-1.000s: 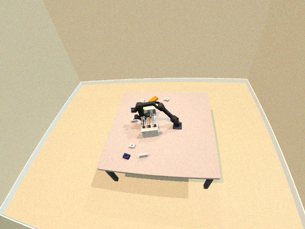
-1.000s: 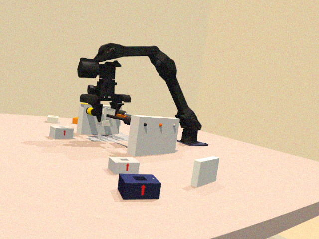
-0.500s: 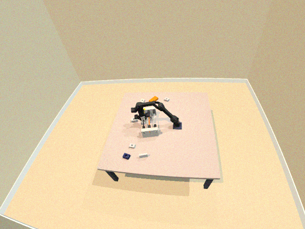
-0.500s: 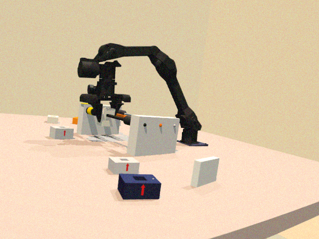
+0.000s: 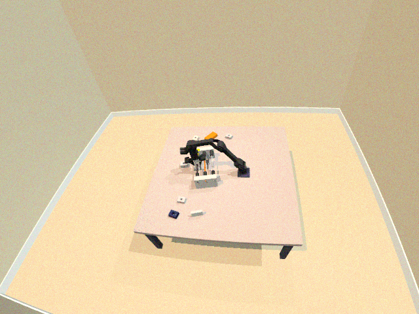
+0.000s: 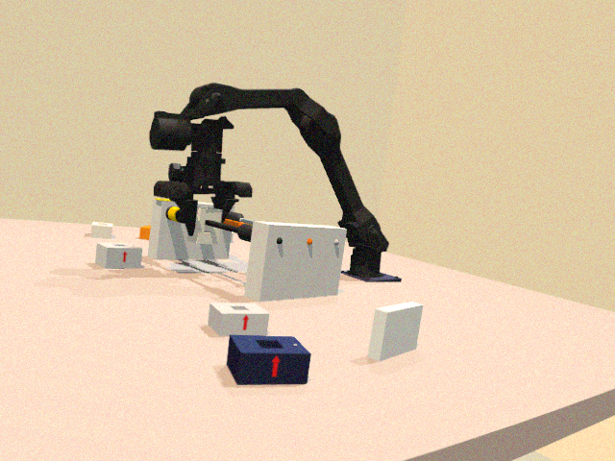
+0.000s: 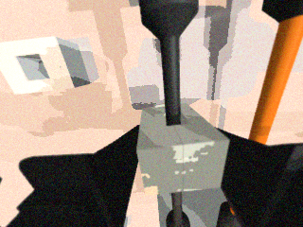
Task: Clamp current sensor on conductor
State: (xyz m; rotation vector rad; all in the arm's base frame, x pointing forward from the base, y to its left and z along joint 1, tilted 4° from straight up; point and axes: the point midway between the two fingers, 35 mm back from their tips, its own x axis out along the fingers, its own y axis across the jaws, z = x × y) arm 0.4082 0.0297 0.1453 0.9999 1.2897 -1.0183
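Fingers w/ grey sensor (image 7: pixel 182 153) held between, round dark conductor (image 7: pixel 171 80); orange conductor (image 7: pixel 275 85) just beside.

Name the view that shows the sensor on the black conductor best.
Wrist: the sensor sits mid-frame, closed round the black conductor. Exterior shows only a sliver of it between the tool's fingers; top shows nothing distinct.
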